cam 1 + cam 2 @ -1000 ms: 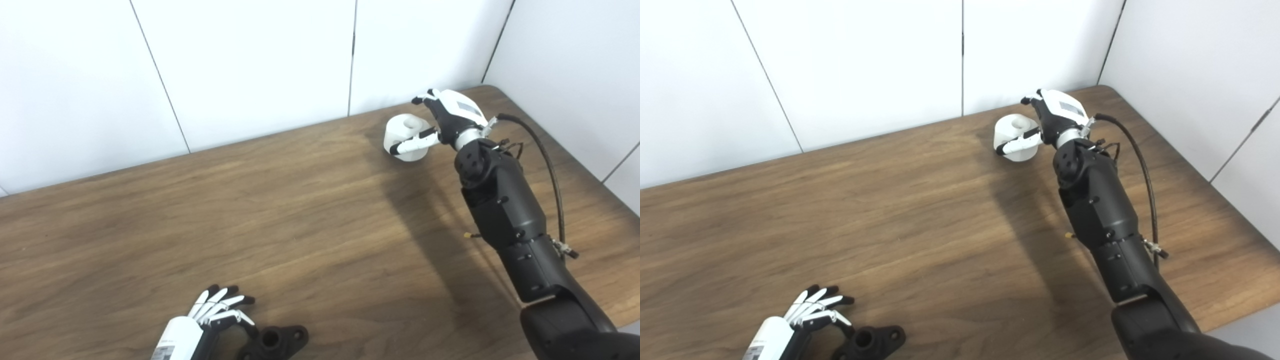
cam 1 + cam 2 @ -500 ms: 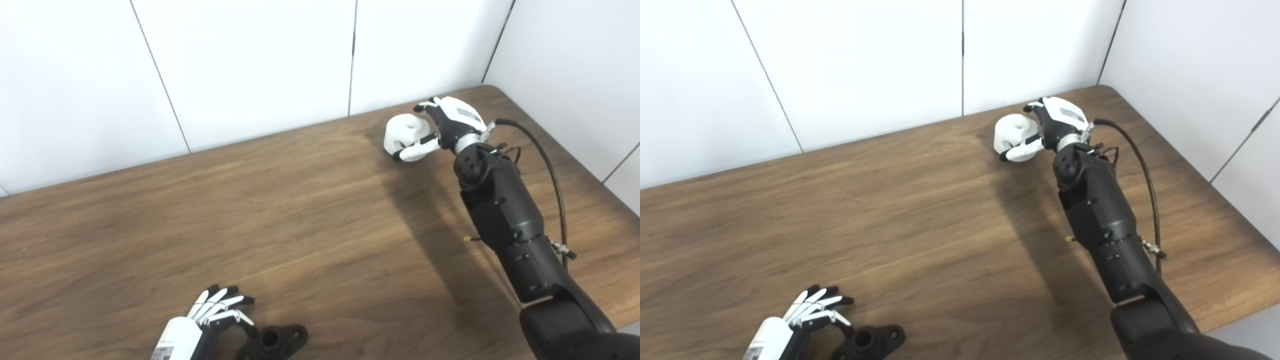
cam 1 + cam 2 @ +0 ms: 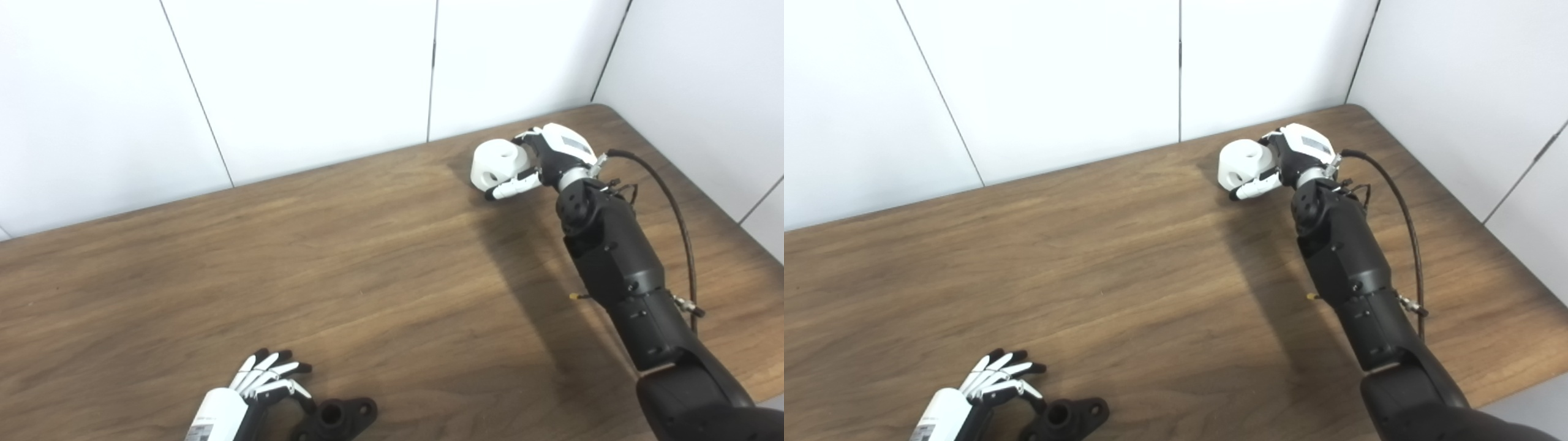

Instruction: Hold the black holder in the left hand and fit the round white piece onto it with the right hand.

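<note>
**Holder on the table, white piece held at the far corner**

At the near left edge, the left hand [image 3: 263, 383] rests low over the wooden table [image 3: 367, 275] with its fingers spread and holding nothing. The black holder [image 3: 335, 416] lies flat on the table just beside it, on its right, with a round hole facing up; its near end is cut off by the bottom of the picture. Whether the thumb touches the holder cannot be told.

The middle of the table is bare wood, crossed by the dark shadow of the right arm.

At the far right, near the corner where the white wall panels [image 3: 306, 79] meet, the right hand [image 3: 542, 160] is closed around the round white piece [image 3: 497, 163]. The piece stands upright, with one opening facing up and another in its side facing the camera. A black cable [image 3: 1402, 214] loops from the wrist along the forearm.
</note>
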